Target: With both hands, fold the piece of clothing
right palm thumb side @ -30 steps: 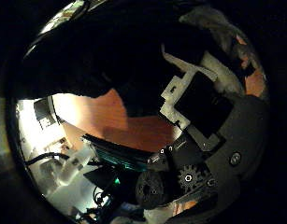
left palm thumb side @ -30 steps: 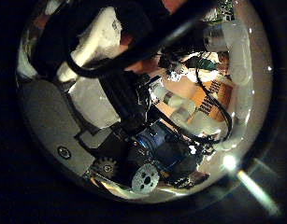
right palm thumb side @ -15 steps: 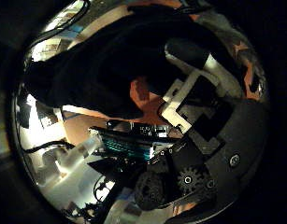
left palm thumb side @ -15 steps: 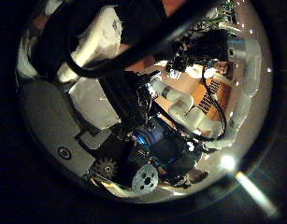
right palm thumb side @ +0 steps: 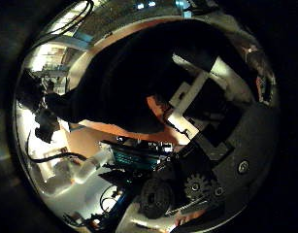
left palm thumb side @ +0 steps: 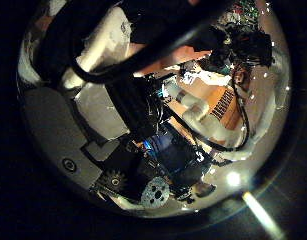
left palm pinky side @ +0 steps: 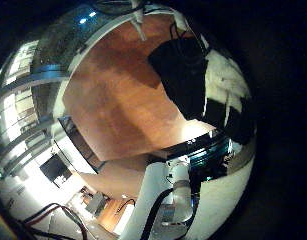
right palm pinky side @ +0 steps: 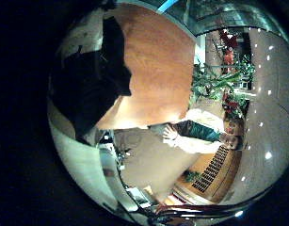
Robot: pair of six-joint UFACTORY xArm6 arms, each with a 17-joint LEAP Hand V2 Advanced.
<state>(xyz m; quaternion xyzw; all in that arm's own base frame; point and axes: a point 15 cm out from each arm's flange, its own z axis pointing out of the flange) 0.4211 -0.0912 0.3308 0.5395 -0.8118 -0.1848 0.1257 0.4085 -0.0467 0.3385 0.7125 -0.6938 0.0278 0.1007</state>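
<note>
The dark piece of clothing (left palm pinky side: 183, 75) hangs bunched above the wooden table (left palm pinky side: 113, 100) in the left little finger side palm view, with my left hand's fingers (left palm pinky side: 225, 88) curled on its edge. In the left thumb side palm view the cloth (left palm thumb side: 158, 12) lies against the left fingers (left palm thumb side: 103, 40). In the right little finger side palm view the cloth (right palm pinky side: 88, 80) hangs from my right hand over the table (right palm pinky side: 158, 66). In the right thumb side palm view the cloth (right palm thumb side: 129, 73) drapes round the right fingers (right palm thumb side: 202, 92).
The table's far edge (right palm pinky side: 144, 124) and near edge (left palm pinky side: 133, 160) both show, with room floor beyond. A white robot arm (left palm pinky side: 168, 195) stands beside the table. The other hand and arm (left palm thumb side: 238, 45) show in the left thumb side palm view.
In the right thumb side palm view the cloth now fills more of the picture and less table shows. In the left thumb side palm view the other hand has moved toward the right edge.
</note>
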